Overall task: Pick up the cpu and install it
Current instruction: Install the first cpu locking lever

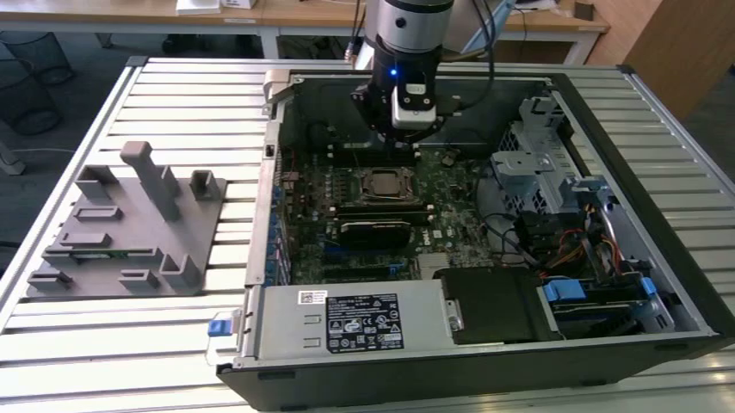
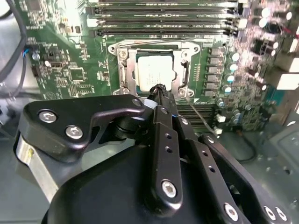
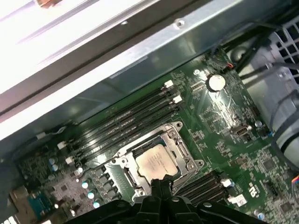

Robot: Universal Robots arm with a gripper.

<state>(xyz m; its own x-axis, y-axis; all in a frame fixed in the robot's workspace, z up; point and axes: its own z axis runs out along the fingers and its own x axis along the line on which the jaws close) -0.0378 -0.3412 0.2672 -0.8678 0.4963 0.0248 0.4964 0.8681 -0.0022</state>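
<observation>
Already the cpu (image 2: 155,73) lies flat inside the socket (image 2: 122,74), at the board's centre. Just above its 6 o'clock edge, the gripper (image 2: 160,88) hangs with fingers pressed together, holding nothing, probably having released it.

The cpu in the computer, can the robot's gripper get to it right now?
Probably yes. The cpu lies face up in its socket on the motherboard, uncovered. The gripper hangs just above its edge, inside the open case, and nothing stands between them.
</observation>
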